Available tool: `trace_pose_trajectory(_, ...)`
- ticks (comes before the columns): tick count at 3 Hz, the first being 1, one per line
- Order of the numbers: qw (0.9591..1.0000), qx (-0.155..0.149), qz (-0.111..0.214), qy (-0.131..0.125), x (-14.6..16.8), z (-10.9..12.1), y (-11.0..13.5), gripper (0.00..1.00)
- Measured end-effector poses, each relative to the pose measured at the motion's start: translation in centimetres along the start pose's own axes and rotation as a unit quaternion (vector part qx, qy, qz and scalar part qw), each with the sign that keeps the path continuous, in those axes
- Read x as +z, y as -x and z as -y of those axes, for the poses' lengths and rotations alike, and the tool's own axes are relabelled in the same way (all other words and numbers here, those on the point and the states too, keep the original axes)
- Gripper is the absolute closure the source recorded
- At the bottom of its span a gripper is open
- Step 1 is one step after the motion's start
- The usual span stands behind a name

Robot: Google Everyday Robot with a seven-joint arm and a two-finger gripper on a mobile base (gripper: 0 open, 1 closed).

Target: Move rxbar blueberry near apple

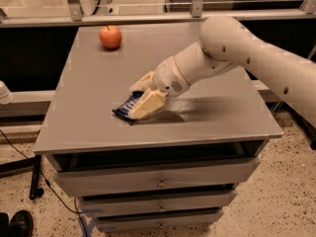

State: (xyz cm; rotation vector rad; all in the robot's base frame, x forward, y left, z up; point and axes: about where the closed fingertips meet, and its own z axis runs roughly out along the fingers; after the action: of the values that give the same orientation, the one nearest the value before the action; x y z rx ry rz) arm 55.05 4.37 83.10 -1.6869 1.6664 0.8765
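Grey cabinet top (89,112) across the middle of the camera view, three drawers (158,174) stacked beneath it, a small knob at the centre of each. Behind the top, a metal rail (148,19) running left to right, with upright posts rising from it. Speckled floor (276,201) all around. At the lower left, a black shoe (19,223) and a thin dark cable (19,144) trailing over the floor. At the left edge, part of a pale rounded object, too cut off to name.

At the far left corner of the top, the apple (110,37): red-orange, upright, stem up, well apart from everything else. Toward the front, left of centre, the rxbar blueberry (126,107): dark navy wrapper lying at a slant, its left end poking out past the gripper, the rest covered. Between bar and apple, plain grey surface. White arm (237,48) reaching in from the right, lying to the right of that stretch.

Gripper (143,97) low over the front-left part of the top, at the end of the arm, pointing down and to the left. Cream-coloured fingers (148,104) set one on each side of the bar, the farther one above it in the view, the nearer one broad and running along its front edge. Still closing on the wrapper, only the bar between them. Soft shadow (197,105) on the surface to the right of the gripper, under the forearm.
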Motion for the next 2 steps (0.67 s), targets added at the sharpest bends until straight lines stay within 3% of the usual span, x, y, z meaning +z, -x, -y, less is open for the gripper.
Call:
trace_pose_trajectory(1,0.9999,0.008,0.001,-0.007,-0.6,0.3,-0.3,0.86)
trace_pose_trajectory(2,0.9994,0.017,0.002,-0.028,-2.5,1.2,-0.9,1.00)
